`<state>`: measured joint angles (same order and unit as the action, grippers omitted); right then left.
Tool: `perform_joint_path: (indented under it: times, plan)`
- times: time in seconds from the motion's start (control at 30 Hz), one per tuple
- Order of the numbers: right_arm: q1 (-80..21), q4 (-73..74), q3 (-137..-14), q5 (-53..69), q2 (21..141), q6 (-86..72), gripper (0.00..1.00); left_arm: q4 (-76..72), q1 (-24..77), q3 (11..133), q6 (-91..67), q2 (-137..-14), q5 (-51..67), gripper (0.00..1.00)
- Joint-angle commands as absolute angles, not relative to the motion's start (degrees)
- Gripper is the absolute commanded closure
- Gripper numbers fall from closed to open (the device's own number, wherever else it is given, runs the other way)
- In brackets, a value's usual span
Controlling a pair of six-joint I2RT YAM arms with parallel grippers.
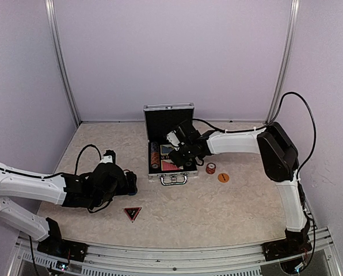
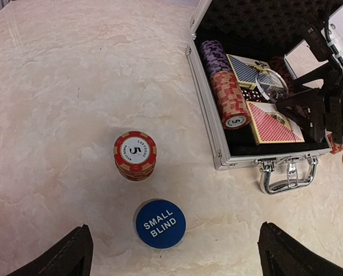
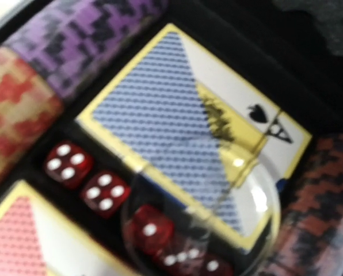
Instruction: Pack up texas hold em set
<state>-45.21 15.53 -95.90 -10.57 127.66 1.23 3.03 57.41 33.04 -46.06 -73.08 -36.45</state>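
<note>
Plainly left gripper [image 2: 174,230] gapes wide, empty; right gripper [image 1: 174,150] over case [image 2: 207,115], grip unclear

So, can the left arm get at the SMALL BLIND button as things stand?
Probably yes: the button lies uncovered just ahead of the open left claw, the chip stack apart beyond it.

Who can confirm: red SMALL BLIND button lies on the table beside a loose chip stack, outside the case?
Wrong colour: the SMALL BLIND button is blue, not red; the left wrist view shows it. It does lie on the table beside the loose chip stack, outside the case.
</note>
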Motion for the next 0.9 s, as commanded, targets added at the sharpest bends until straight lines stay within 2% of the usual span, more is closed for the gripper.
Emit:
perform_joint_path:
  times: [0.0, 0.47, 0.87]
  plan:
    - [-45.46, 19.95, -99.86, -15.98, 130.50, 0.18, 0.37, 2.37, 57.52, 32.45, -46.10, -73.48, -36.69, 0.01]
    - [-43.89, 24.63, -107.04, -18.99, 135.56, -2.74, 0.38, 1.76, 57.57, 32.34, -46.22, -74.01, -36.34, 0.01]
    - [-41.67, 22.22, -109.70, -21.33, 137.42, -1.61, 0.38, 1.33, 57.57, 32.50, -46.23, -74.65, -36.04, 0.01]
